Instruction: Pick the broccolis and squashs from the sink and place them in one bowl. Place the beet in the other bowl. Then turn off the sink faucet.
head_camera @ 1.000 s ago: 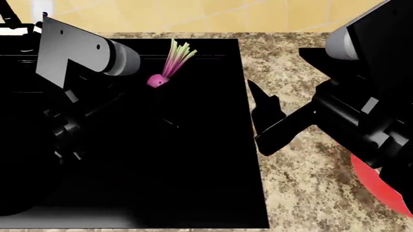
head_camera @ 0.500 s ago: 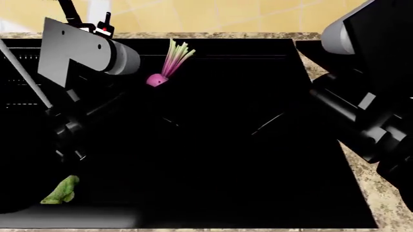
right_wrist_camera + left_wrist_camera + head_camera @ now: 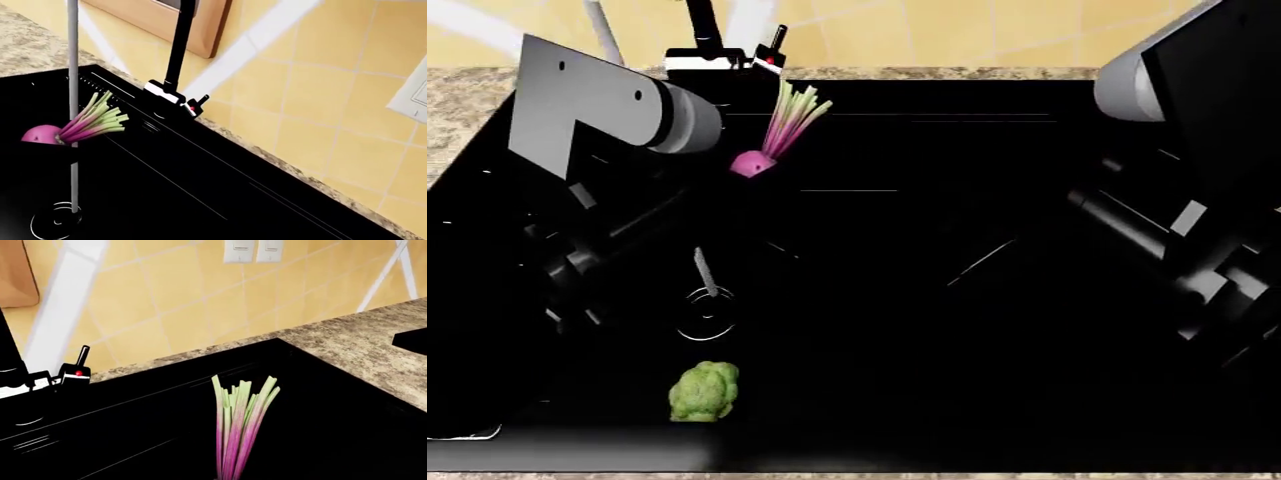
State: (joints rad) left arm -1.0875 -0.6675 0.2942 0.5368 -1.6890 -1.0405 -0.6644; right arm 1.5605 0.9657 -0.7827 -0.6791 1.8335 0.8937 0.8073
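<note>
A: Sink (image 3: 961,400) reads as a glossy black rectangular basin, thin ridged drainer lines along its back edge. A round drain ring (image 3: 705,312) sits on the floor of the basin.

B: Contents?

A: One broccoli (image 3: 705,391), lumpy and yellow-green, lies on the sink floor near the front edge, just in front of the drain ring. The beet (image 3: 750,165), a smooth magenta bulb with pale green-pink stalks fanning up, hangs high in the basin near the back wall, at the tip of the left arm.

B: Held?

A: The beet, in the left pincer. Both arms are black on black; the right pincer is lost in the dark, so whether it is spread or pressed together is not readable. The left wrist view shows only the stalks, bulb cut off below the frame.

B: Faucet?

A: Sink faucet (image 3: 175,60) stands at the back rim, black upright spout on a shiny black-and-white base, small lever with a red dot. A thin pale stream (image 3: 72,115) runs down to the drain ring. Speckled granite desk (image 3: 360,340) borders the sink; yellow tiled wall (image 3: 167,295) behind.
</note>
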